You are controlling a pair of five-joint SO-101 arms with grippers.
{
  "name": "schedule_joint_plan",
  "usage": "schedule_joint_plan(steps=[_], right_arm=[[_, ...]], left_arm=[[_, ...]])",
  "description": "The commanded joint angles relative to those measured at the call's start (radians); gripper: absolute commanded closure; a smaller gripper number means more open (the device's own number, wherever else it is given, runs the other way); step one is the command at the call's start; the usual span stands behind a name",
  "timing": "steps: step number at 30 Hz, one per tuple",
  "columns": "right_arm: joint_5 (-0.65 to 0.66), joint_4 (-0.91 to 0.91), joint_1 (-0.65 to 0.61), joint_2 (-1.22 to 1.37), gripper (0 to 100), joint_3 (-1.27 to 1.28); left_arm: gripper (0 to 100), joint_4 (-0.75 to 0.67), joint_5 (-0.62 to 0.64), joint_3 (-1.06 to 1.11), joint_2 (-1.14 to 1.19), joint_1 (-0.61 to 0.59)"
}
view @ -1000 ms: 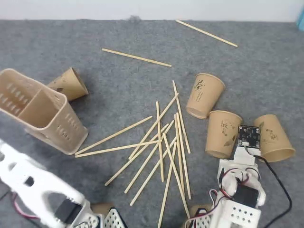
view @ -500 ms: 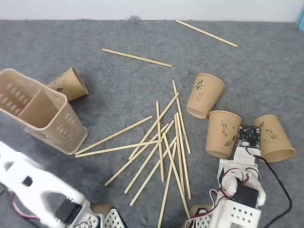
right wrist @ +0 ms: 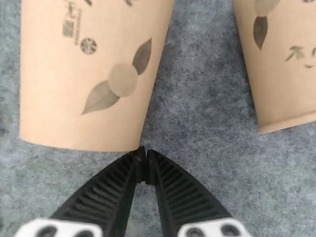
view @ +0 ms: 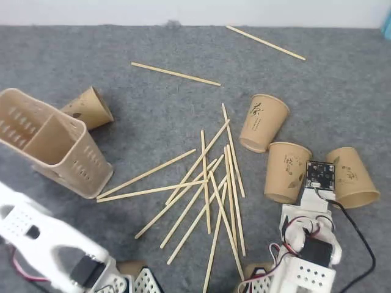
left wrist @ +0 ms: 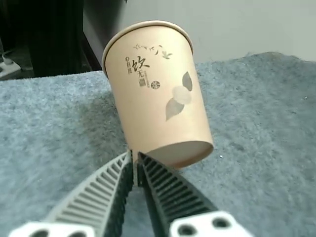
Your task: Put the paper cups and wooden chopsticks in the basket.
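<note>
Several wooden chopsticks (view: 208, 183) lie crossed in the middle of the grey carpet, with two more (view: 176, 74) at the back. The beige basket (view: 36, 116) stands upright at the left, a paper cup (view: 90, 107) beside it. Three paper cups rest on their sides at the right: one (view: 264, 122) farther back and two (view: 286, 171) (view: 351, 176) near the front. My right gripper (right wrist: 144, 160) is shut with nothing in it, its tips at the base of one cup (right wrist: 94, 74), the other cup (right wrist: 276, 64) apart. My left gripper (left wrist: 134, 159) is shut and holds nothing, just short of a cup's (left wrist: 158, 98) base.
The right arm (view: 308, 244) stands at the front right, its wrist between the two near cups. The left arm's white link (view: 36, 235) crosses the front left corner. A pale wall edges the carpet at the back.
In the high view the left arm's white link has sunk a little toward the front left corner. The right arm, cups, chopsticks and basket have not moved.
</note>
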Motion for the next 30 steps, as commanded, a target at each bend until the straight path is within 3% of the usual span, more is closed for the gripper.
schedule_joint_plan(steps=[1,4,11,19,26,30], right_arm=[[0.012,-0.012,0.013,-0.013,99.1,0.017],[0.012,-0.012,0.013,-0.013,99.1,0.017],[0.012,-0.012,0.013,-0.013,99.1,0.017],[0.012,-0.012,0.013,-0.013,99.1,0.017],[0.012,-0.012,0.013,-0.013,99.1,0.017],[0.012,-0.012,0.013,-0.013,99.1,0.017]], left_arm=[[99,-0.002,-0.041,-0.051,-0.089,0.005],[98,-0.002,-0.046,-0.051,-0.089,0.005],[85,-0.002,-0.140,-0.050,-0.086,0.000],[85,-0.011,-0.242,-0.050,-0.086,0.003],[85,-0.207,-0.262,-0.044,-0.005,0.021],[85,-0.215,-0.299,-0.048,0.021,0.040]])
